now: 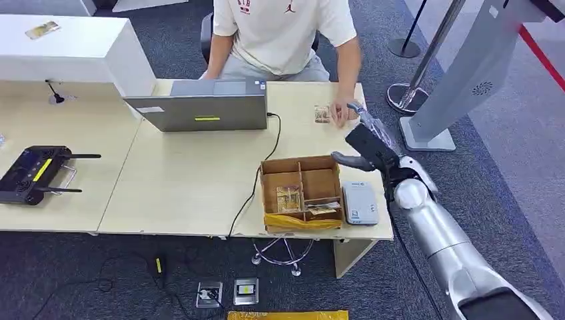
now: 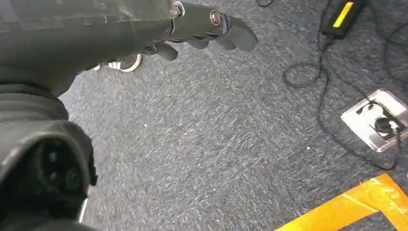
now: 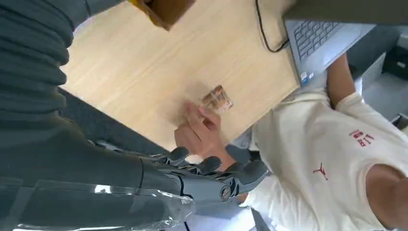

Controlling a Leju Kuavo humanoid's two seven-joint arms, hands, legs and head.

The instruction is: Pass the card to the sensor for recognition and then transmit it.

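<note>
— Where's the card [image 1: 322,114]?
— Flat on the pale wooden desk, near its far right edge, with the person's hand [image 1: 344,112] resting on one side of it. In the right wrist view it lies under the fingertips, small, with a brownish printed face [image 3: 217,98].
— And the sensor [image 1: 360,203]?
— A small light-grey box with rounded corners, lying flat at the desk's near right edge, just beside the cardboard box, well apart from the card.
</note>
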